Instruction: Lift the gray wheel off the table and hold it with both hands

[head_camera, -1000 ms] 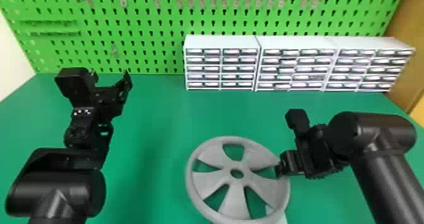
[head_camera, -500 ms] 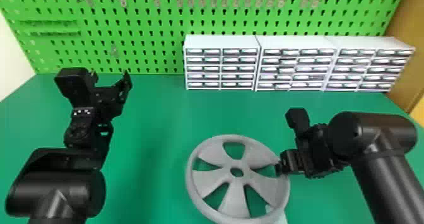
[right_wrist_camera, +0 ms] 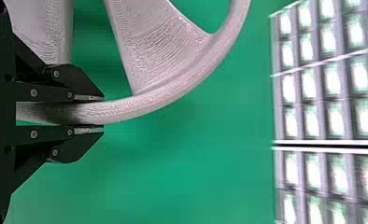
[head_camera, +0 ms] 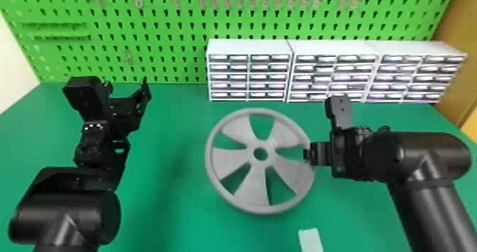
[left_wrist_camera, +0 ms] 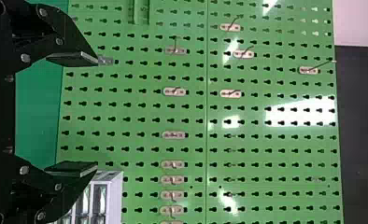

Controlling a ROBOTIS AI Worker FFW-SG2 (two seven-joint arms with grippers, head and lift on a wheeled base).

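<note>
My right gripper (head_camera: 308,154) is shut on the right side of the gray wheel (head_camera: 230,159), which hangs tilted over the middle of the table. In the right wrist view, the rim of the wheel (right_wrist_camera: 173,88) passes between the two fingers of the right gripper (right_wrist_camera: 102,113). Soft shadow falls on the green surface beyond the rim; how high the wheel hangs I cannot tell. Off to the wheel's left, apart from it, is my left gripper (head_camera: 127,91). Seen from its own wrist, the left gripper (left_wrist_camera: 95,113) has widely spread fingers with nothing between them.
White drawer cabinets (head_camera: 248,50) stand in a row at the back of the green table (head_camera: 166,134), before a green pegboard (head_camera: 170,27). A small white piece (head_camera: 311,240) lies near the front edge, in front of the wheel.
My right gripper and the wheel have shifted together upward in the head view, away from the front, uncovering more of the white piece. The left arm shows no clear movement.
</note>
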